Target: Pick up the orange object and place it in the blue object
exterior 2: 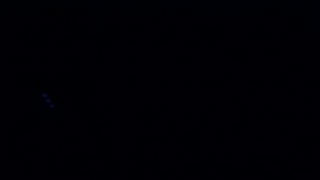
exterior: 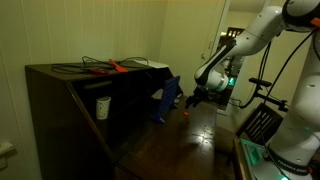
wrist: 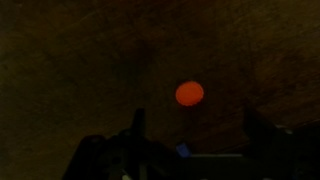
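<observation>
In an exterior view, a white cup (exterior: 103,106) sits left of the tilted dark blue game board (exterior: 165,102). Just right of the game board lies a tiny orange disc (exterior: 186,113), with the gripper (exterior: 194,99) above it. In the wrist view, the fingers (wrist: 138,125) stand apart and do not touch the disc.

- White arm (exterior: 245,40) came in from upper right in an exterior view, elbow bent, forearm sloping down to the left.
- Gripper (exterior: 193,97) sat low at arm's end, aimed roughly downward.
- Wrist view: two dark fingers (wrist: 137,128) at bottom edge, spread wide apart, not closed on anything.
</observation>
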Tool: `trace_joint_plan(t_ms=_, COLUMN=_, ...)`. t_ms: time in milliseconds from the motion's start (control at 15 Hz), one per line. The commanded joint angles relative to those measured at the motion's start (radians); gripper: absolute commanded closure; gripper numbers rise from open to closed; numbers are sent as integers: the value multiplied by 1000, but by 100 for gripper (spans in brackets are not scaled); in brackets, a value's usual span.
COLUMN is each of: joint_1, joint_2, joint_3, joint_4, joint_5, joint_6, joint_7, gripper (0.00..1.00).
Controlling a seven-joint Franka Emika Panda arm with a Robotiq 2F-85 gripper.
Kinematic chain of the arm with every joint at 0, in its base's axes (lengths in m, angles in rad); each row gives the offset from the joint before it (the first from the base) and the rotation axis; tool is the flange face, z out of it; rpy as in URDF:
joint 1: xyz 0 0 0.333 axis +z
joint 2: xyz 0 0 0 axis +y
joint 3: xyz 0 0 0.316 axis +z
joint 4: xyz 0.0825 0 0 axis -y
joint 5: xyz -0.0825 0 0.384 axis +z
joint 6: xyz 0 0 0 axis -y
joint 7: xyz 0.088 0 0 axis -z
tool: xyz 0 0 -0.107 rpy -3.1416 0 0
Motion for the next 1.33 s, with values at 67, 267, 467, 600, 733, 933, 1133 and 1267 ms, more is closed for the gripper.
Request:
trace_joint_plan(t_ms=67, joint_1=-54, joint_2=81, joint_3=50, joint_4=59, joint_5=89, joint_6=-1, joint_7=-130, gripper=0)
trace_joint_plan(t_ms=267, joint_1=-85, joint_2=116, joint_3=88, joint_4=83, joint_5=128, joint_6=9, joint_7=-183, gripper=2)
trace_joint_plan(t_ms=467, joint_1=-109, joint_2=146, joint_3=118, joint_4=103, joint_5=143, joint_6=12, joint_7=-217, gripper=18)
trace_joint_plan(t_ms=600, joint_1=-121, joint_2=161, joint_3=133, joint_4=112, joint_5=143, joint_6=17, joint_7=-230, gripper=29)
trace_joint_plan(t_ms=733, joint_1=-134, joint_2=174, joint_3=150, joint_4=120, joint_5=143, joint_6=20, joint_7=-242, gripper=36)
trace_joint_plan(t_ms=933, joint_1=-152, joint_2=188, joint_3=173, joint_4=129, joint_5=142, joint_6=30, joint_7=-251, gripper=26)
trace_joint_plan(t_ms=1133, joint_1=-172, joint_2=195, joint_3=194, joint_4=136, joint_5=140, joint_6=36, joint_7=-259, gripper=22)
trace_joint_plan(t_ms=1267, joint_1=-186, joint_2=198, joint_3=209, joint_4=139, joint_5=142, joint_6=40, joint_7=-266, gripper=24)
